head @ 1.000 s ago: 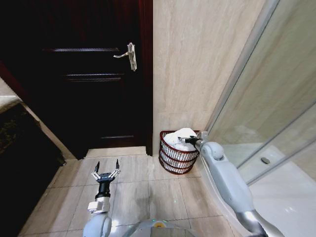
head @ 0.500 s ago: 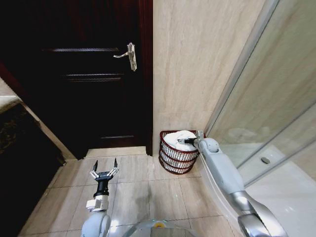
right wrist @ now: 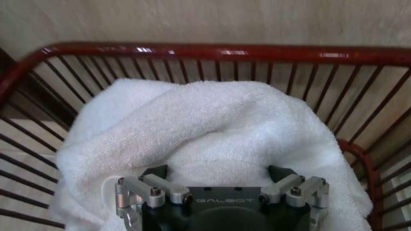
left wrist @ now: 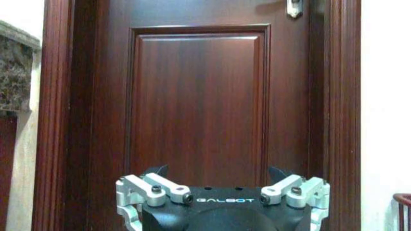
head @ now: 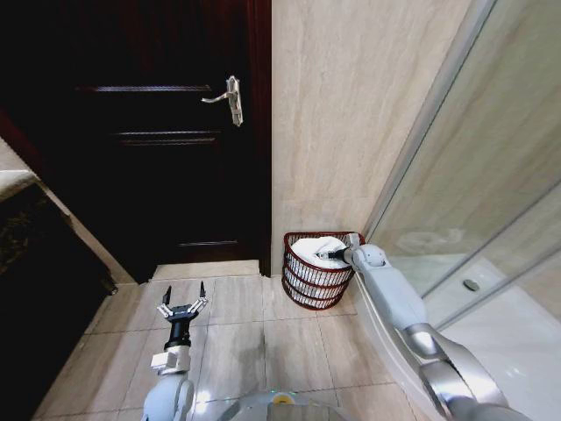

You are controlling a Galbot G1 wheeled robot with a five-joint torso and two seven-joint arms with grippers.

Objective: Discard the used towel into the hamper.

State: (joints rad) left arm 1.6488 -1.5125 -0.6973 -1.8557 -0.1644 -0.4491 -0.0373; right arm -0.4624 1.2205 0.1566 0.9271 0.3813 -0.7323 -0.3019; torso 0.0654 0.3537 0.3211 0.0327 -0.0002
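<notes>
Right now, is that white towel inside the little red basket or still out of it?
Inside: the towel lies bunched within the hamper ribs, the right gripper open above it.

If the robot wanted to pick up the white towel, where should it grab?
Probably the raised fold of the fluffy white towel, reached from above: the dark red wire hamper rings its sides. The right gripper is at that fold, fingers apart.

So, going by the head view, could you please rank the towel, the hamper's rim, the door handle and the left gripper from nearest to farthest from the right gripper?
1. Towel: right at the right gripper, inside the hamper.
2. Hamper's rim: ringing the towel, by the wall.
3. Left gripper: over the floor tiles, on the robot's left.
4. Door handle: high on the dark door.
</notes>
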